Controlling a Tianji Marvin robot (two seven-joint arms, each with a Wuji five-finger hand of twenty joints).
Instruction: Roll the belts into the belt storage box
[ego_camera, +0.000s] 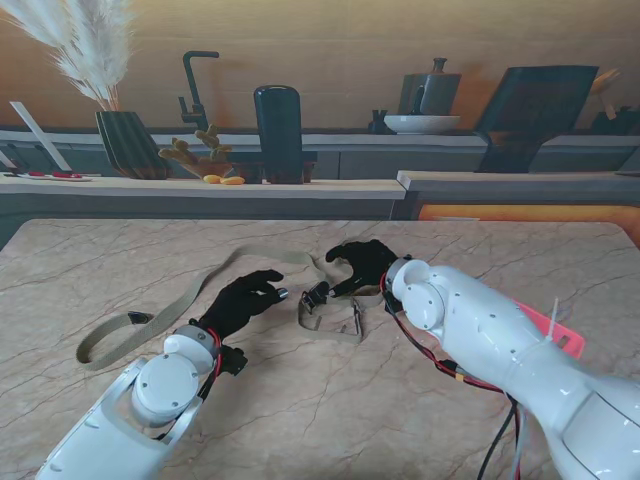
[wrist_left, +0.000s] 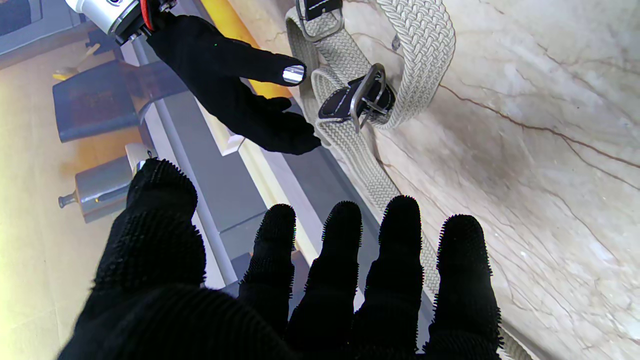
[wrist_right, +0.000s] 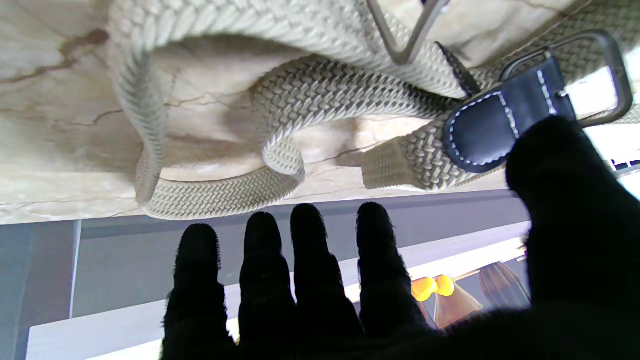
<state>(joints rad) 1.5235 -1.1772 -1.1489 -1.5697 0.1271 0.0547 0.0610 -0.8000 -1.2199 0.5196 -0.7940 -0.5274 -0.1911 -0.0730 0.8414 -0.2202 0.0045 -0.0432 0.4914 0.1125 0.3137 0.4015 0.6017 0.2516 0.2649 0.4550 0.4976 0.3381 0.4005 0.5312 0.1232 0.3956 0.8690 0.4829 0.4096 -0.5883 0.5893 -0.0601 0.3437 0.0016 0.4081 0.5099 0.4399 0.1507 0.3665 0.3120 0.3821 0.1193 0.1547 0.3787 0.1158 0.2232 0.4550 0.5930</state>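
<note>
Lying across the middle of the marble table (ego_camera: 120, 400) is a beige woven belt (ego_camera: 190, 293), its long strap running from a loop at the left edge area diagonally toward the far centre, then doubling back into a loose bundle of folds near the centre. The buckle end (ego_camera: 316, 294), with its dark leather tab and metal frame, sits in that bundle, between the two hands.

The left hand (ego_camera: 240, 302) hovers just left of the bundle, its black-gloved fingers (wrist_left: 395, 235) spread apart and extended toward the buckle, holding nothing. From the left wrist view the strap passes under those fingertips along the table, but contact cannot be told.

The right hand (ego_camera: 366, 262) is at the far right side of the bundle. In the right wrist view its four fingers (wrist_right: 310, 240) are stretched out and separated, while the thumb (wrist_right: 565, 165) reaches up beside the leather tab (wrist_right: 500, 125) of the buckle; whether it presses on it cannot be told. Nothing is clasped in this hand.

A pink object (ego_camera: 560, 330) lies on the table to the right, mostly hidden behind the right arm. Beyond the table a counter holds a dark vase (ego_camera: 130, 143) with pale plumes.
</note>
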